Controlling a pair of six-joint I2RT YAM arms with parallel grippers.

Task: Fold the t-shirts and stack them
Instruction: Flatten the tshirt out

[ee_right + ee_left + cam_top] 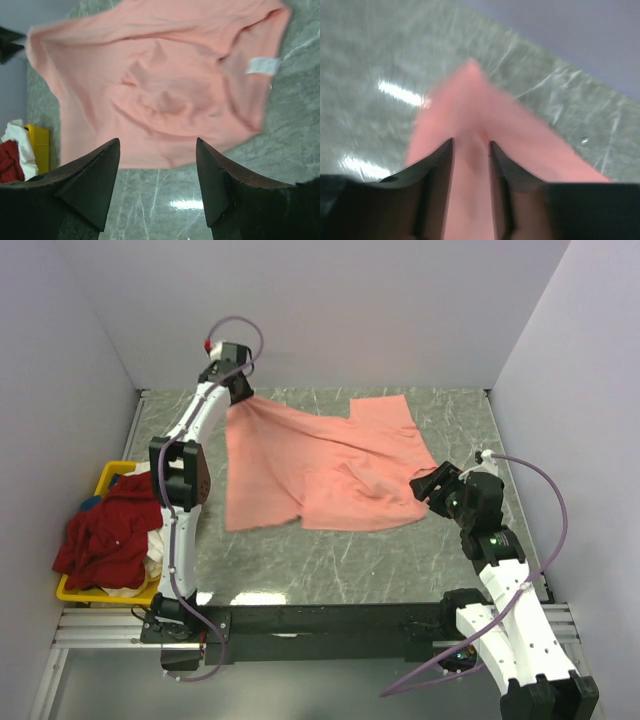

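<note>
The salmon-pink t-shirt (310, 465) lies partly spread on the marble table, its far-left corner lifted. My left gripper (240, 390) is opening at that corner; in the left wrist view the pink cloth (470, 120) runs between the fingers. My right gripper (425, 485) is open and empty at the shirt's right edge; in the right wrist view the shirt (160, 80) with its white neck label (263, 65) lies beyond the jaws. The dark red t-shirt (105, 530) and the white t-shirt (130, 575) lie heaped in the bin at the left.
The yellow plastic bin (108, 478) stands at the table's left edge. Grey walls close in the table on the left, back and right. A black rail (320, 620) runs along the near edge by the arm bases.
</note>
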